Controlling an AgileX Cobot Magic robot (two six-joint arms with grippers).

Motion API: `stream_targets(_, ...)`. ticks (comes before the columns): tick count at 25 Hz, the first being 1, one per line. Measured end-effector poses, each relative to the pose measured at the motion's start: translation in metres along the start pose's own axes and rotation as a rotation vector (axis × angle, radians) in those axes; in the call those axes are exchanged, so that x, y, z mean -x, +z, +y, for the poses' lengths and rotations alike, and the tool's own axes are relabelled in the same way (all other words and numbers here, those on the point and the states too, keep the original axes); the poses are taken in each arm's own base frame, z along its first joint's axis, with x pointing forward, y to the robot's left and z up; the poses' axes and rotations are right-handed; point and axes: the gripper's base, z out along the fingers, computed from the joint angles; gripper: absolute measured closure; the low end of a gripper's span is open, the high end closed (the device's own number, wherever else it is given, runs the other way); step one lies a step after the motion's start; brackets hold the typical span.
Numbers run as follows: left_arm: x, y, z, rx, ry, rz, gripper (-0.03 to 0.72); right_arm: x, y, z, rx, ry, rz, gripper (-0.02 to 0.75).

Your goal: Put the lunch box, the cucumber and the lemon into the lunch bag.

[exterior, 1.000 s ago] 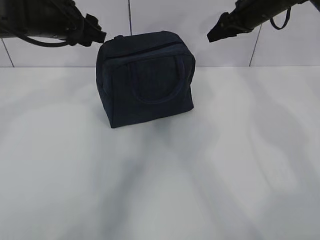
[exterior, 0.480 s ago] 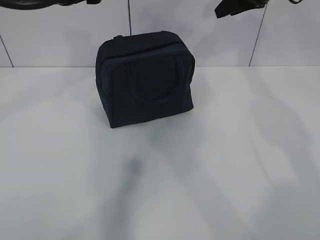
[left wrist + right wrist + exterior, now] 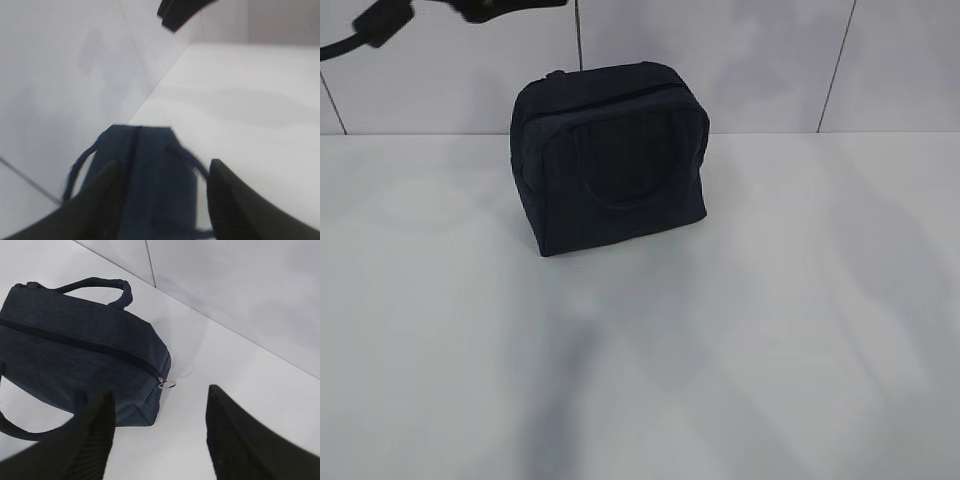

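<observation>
Both arms have just pulled up and away: a second ago they hung either side of the bag [image 3: 610,155] in the exterior view, now only a scrap of the left arm shows at the top edge and the right one's gone from it. The bag sits zipped shut on the table [image 3: 770,330] by the wall, ring pull [image 3: 167,384] at the zipper's end, with no lunch box, cucumber or lemon in sight, so I'd guess they're inside and we're done. Left gripper [image 3: 162,200] and right gripper [image 3: 160,440] both hang spread above it, holding nothing.
</observation>
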Motion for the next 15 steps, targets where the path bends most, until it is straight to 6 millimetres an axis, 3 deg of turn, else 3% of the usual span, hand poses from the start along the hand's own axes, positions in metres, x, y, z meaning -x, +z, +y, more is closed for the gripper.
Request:
stream_targets(3, 0.006, -0.026, -0.004, 0.057, 0.292, 0.134, 0.302, 0.003, -0.019, 0.009, -0.019, -0.013, -0.001, 0.304)
stream_targets(7, 0.019, -0.057, -0.010, 0.127, 0.492, 0.220, 0.312, 0.009, -0.044, 0.023, -0.032, -0.014, -0.019, 0.304)
stream_targets(11, 0.027, -0.083, -0.012, 0.226, 0.560, 0.310, 0.330, 0.010, -0.069, 0.037, -0.058, -0.008, -0.026, 0.304)
stream_targets(15, 0.038, -0.108, -0.012, 0.379, 0.481, 0.315, 0.340, 0.009, -0.094, 0.051, -0.095, -0.023, -0.020, 0.304)
